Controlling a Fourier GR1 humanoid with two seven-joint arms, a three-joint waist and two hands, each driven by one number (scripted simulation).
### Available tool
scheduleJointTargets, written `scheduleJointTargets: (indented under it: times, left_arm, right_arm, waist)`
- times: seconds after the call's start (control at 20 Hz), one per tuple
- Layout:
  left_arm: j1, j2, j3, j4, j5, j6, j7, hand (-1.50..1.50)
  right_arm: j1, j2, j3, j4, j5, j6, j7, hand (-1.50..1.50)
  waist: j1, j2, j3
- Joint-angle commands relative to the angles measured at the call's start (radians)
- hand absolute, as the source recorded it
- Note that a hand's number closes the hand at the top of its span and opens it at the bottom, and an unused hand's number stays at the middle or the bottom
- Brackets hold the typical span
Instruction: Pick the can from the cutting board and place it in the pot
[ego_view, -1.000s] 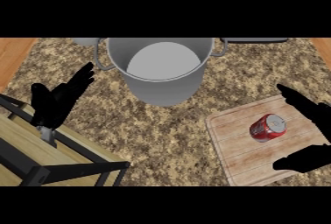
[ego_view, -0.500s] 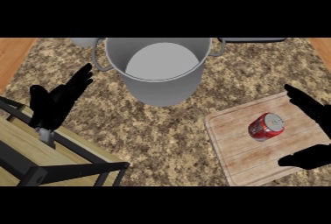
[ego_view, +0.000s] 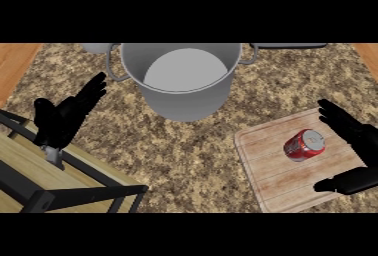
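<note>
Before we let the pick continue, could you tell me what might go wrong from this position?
1. The can stands upright on the cutting board, so it could tip over if the right hand, open around it, nudges it before closing.
2. The pot is tall; a low carry might strike its rim.
3. The left hand rests open near the pot's handle.

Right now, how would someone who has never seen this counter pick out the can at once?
Find the wooden cutting board at the right of the speckled counter. The can stands upright on the board, between the open right hand's fingers and thumb. It is the only red thing there, with a silver end.
</note>
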Motion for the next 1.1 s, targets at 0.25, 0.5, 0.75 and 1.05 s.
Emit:
scheduleJointTargets:
  times: [0.25,0.5,0.75,1.05]
  left_arm:
    - [0.155,-0.127,-0.068,0.082,0.002,0.01,-0.023,0.0]
    - [0.138,-0.099,-0.031,0.096,0.022,-0.015,-0.021,0.0]
    - [0.15,-0.138,-0.072,0.057,-0.01,0.016,-0.001,0.0]
    - [0.118,-0.133,-0.048,0.097,0.007,-0.008,-0.015,0.0]
  right_arm:
    - [-0.002,0.091,-0.005,0.162,-0.036,0.027,-0.079,-1.5]
    - [-0.032,0.094,0.015,0.203,-0.005,0.067,-0.123,1.5]
    - [-0.031,0.119,0.041,0.278,0.076,0.072,-0.258,1.5]
    - [-0.037,0.203,0.045,0.367,0.073,0.073,-0.371,1.5]
  waist:
    - [0.016,0.025,-0.029]
    - [0.015,0.022,-0.031]
    - [0.019,0.021,-0.029]
    - [0.009,0.026,-0.029]
